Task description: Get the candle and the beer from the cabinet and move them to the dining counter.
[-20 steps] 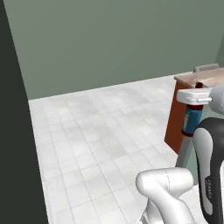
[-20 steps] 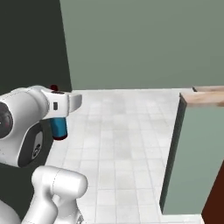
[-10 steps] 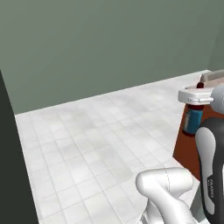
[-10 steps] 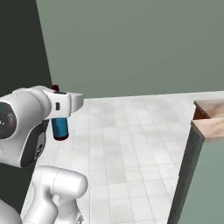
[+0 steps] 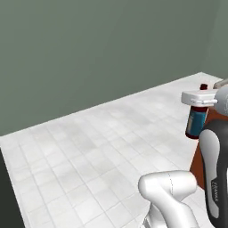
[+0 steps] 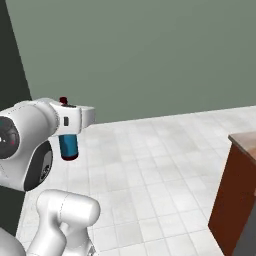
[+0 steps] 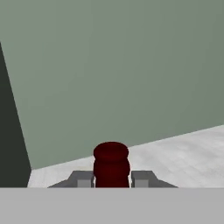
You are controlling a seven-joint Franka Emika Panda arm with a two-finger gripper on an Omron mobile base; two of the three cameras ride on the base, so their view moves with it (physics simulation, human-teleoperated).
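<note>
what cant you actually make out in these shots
- Beer: the neck is hidden by the end effector in both base views; in the hand view the gripper's own housing hides everything below the cap.
- Label text: too small to read.
- Dining counter: cut off by the right and bottom edges of the right base view.

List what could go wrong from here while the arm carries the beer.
1. The gripper pinches the beer only at its narrow neck, with the body hanging free below, so it could swing or slip during base turns.
2. A red-brown counter base stands close on the right; the hanging bottle might clip it on approach.
</note>
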